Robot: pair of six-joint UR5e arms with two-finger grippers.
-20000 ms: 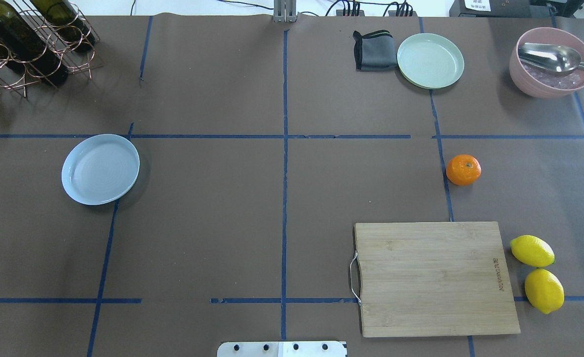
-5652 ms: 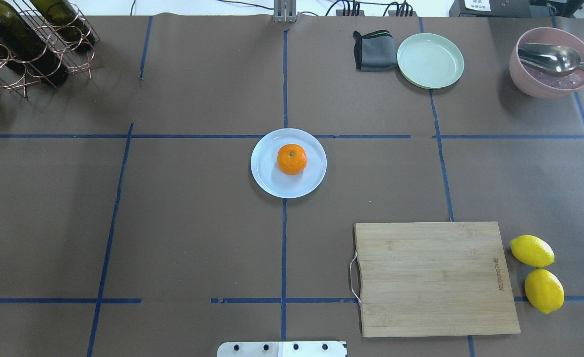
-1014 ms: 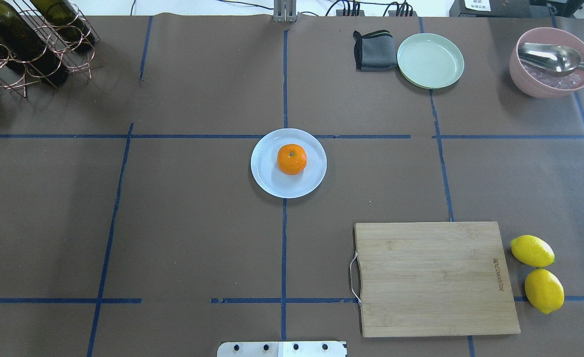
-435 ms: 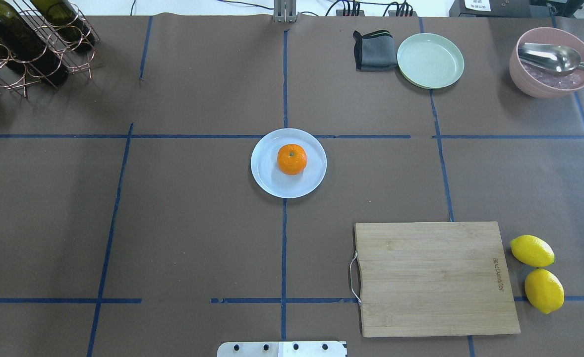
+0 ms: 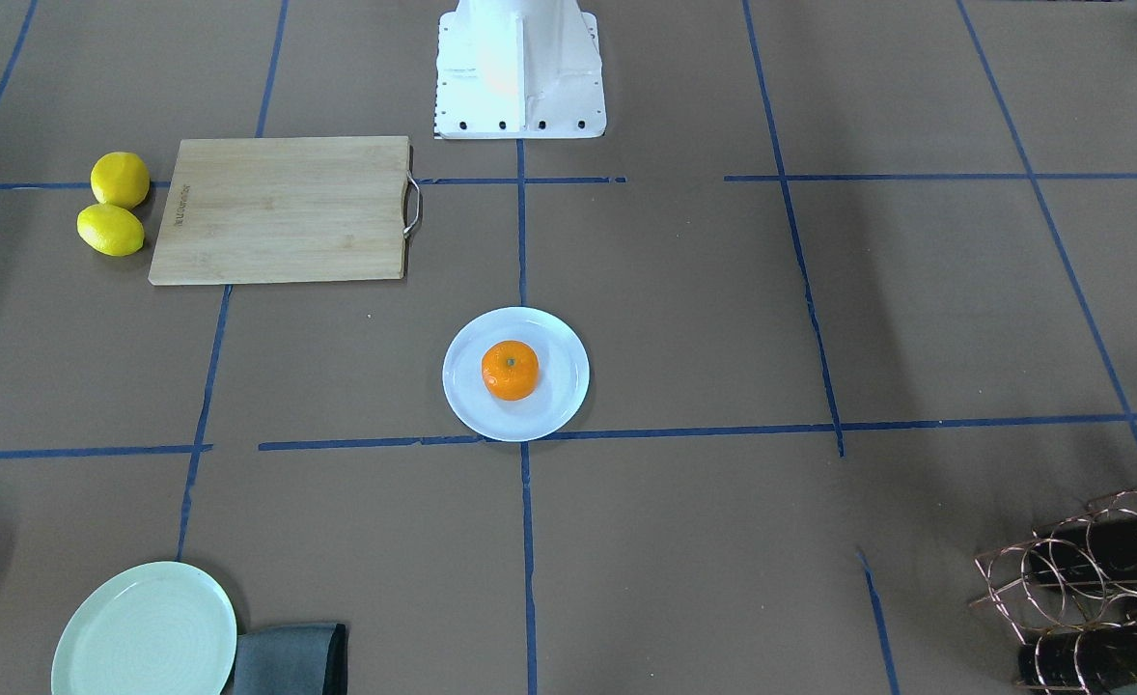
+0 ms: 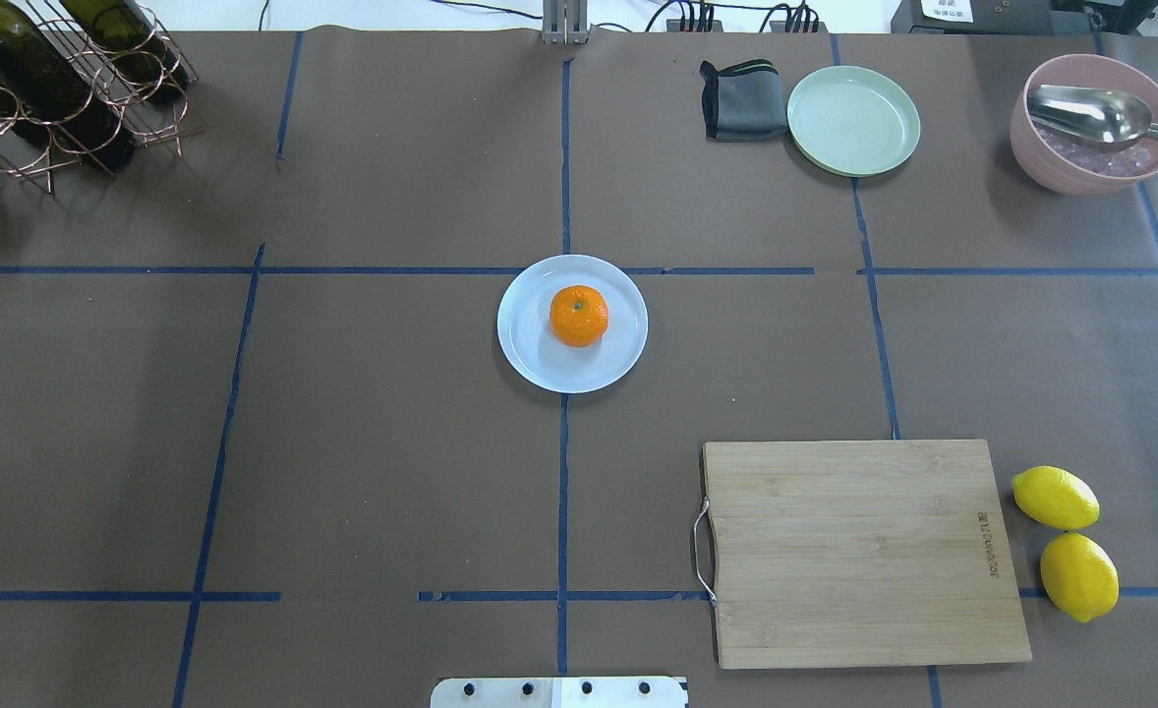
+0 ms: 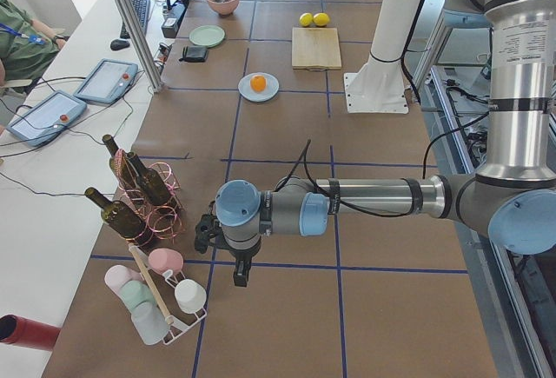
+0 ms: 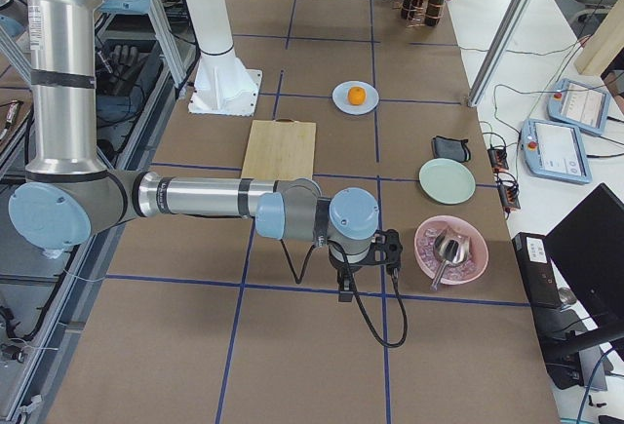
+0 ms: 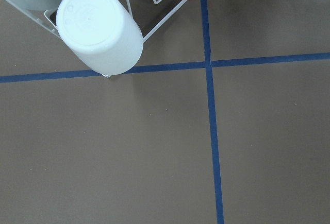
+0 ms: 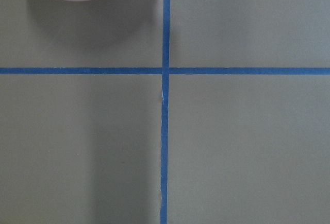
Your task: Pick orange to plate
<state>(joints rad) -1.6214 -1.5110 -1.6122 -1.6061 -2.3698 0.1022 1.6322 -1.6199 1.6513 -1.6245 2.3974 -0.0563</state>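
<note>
The orange (image 6: 579, 316) sits upright on the pale bluish-white plate (image 6: 540, 369) at the middle of the table, seen also from the front as orange (image 5: 510, 370) on plate (image 5: 559, 401). No gripper is near it. My left gripper (image 7: 239, 272) hangs over the table's left end beside a cup rack. My right gripper (image 8: 345, 288) hangs over the right end near a pink bowl. Both show only in the side views, so I cannot tell whether they are open or shut. The wrist views show no fingers.
A wooden cutting board (image 6: 864, 551) lies front right with two lemons (image 6: 1055, 498) beside it. A green plate (image 6: 853, 120), grey cloth (image 6: 736, 100) and pink bowl (image 6: 1061, 162) with a spoon stand at the back right. A wine rack (image 6: 58, 88) is back left, a cup rack (image 7: 161, 295) beyond it.
Since the oldest frame the plate has gone from the left to the table's middle and the orange from the right onto it. Over the last seconds nothing has moved.
</note>
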